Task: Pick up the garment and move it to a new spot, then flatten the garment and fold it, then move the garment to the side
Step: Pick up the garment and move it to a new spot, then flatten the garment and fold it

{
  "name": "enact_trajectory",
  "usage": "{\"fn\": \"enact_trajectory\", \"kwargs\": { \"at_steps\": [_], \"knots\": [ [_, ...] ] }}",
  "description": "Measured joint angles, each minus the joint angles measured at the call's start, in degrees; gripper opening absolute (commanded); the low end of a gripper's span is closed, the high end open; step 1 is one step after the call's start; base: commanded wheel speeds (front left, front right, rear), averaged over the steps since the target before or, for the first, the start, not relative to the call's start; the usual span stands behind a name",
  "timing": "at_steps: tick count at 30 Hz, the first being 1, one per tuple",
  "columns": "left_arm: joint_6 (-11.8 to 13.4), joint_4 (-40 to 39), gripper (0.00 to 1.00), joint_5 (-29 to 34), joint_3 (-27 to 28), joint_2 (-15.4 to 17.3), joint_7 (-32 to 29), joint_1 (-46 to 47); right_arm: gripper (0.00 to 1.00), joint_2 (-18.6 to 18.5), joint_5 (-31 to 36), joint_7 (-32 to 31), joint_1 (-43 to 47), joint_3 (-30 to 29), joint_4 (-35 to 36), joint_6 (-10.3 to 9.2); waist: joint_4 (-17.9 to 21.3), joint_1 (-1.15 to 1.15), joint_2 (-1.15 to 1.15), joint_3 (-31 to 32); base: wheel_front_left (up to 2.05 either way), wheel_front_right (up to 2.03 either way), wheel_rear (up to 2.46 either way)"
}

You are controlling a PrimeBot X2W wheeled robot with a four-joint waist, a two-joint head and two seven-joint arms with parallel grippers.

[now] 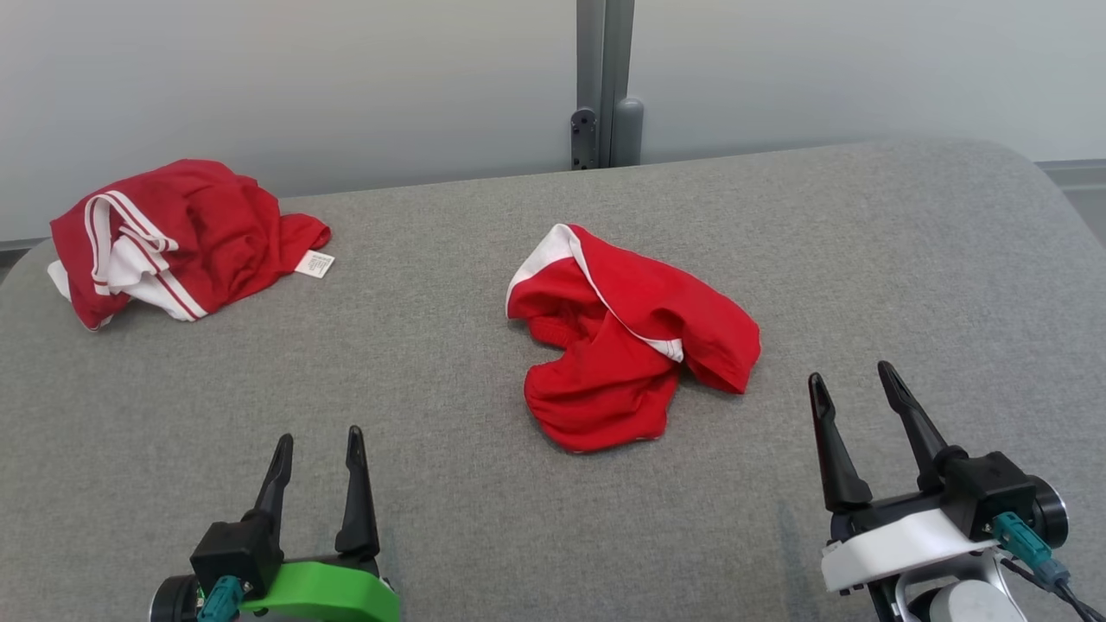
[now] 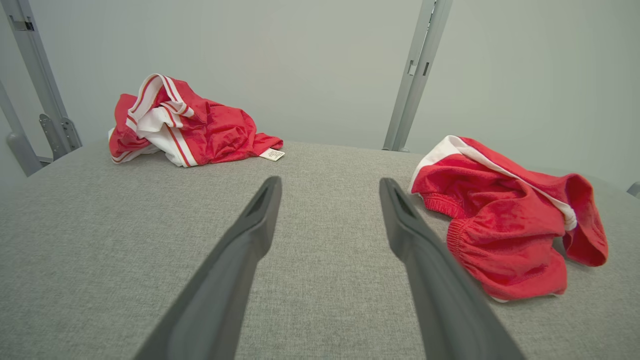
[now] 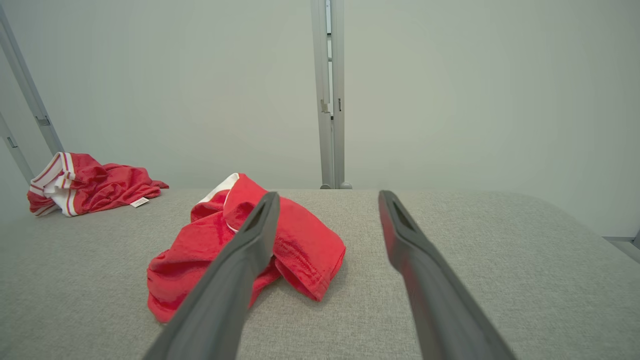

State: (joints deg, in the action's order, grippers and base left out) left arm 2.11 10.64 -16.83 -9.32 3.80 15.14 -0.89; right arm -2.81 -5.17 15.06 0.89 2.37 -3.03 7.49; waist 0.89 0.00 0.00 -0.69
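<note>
- Red garment: crumpled in a loose heap near the middle of the table, white trim along its upper fold; an elastic waistband shows on the side facing the left wrist view. In the right wrist view one finger crosses in front of it.
- Second red garment: bunched at the far left corner of the table, with white panels edged in red stripes and a small white label lying at its right edge. It lies well apart from the first garment.
- Left gripper: released, fingers parted and holding nothing, at the near left over bare fabric, apart from both garments.
- Right gripper: likewise released and holding nothing, at the near right, beside the central garment but clear of it in the head view.
- Table: covered in grey woven fabric, with rounded far corners.
- Room: a plain pale wall behind the table, with a grey metal post standing upright at the middle of its far edge.
</note>
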Motion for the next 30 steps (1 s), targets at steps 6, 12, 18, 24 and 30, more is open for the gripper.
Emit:
{"fn": "enact_trajectory", "kwargs": {
  "at_steps": [6,12,18,24,30],
  "knots": [
    [-0.64,0.4,1.0,1.27,1.27,-0.59,0.0,-0.21,1.0,0.0,-0.34,0.0,-0.05,0.18,-0.52,0.0,-0.15,0.0,0.0,0.12,0.0,0.0,0.0],
    [-1.2,0.9,1.0,1.51,1.8,-0.8,0.0,-0.26,1.0,0.0,-0.34,-0.01,-0.09,0.15,-0.82,0.0,-0.41,0.0,0.0,0.08,0.0,0.0,0.0],
    [-1.6,1.4,1.0,1.62,1.79,-0.85,0.0,-0.24,1.0,-0.01,0.42,0.0,-1.31,1.05,-2.48,0.0,-0.86,0.0,0.0,-0.29,0.0,0.0,0.0],
    [-1.57,0.77,1.0,1.32,0.36,-0.9,0.0,0.74,1.0,0.0,0.48,-0.01,-6.34,3.07,-11.77,0.0,-2.73,0.0,0.0,-1.72,0.0,0.0,0.0],
    [-1.11,0.22,1.0,1.22,-0.34,-0.92,0.0,2.03,1.0,0.03,-0.85,-0.01,-11.55,2.75,-18.87,0.0,-5.46,0.0,0.0,-3.8,0.0,0.0,0.0]
  ]
}}
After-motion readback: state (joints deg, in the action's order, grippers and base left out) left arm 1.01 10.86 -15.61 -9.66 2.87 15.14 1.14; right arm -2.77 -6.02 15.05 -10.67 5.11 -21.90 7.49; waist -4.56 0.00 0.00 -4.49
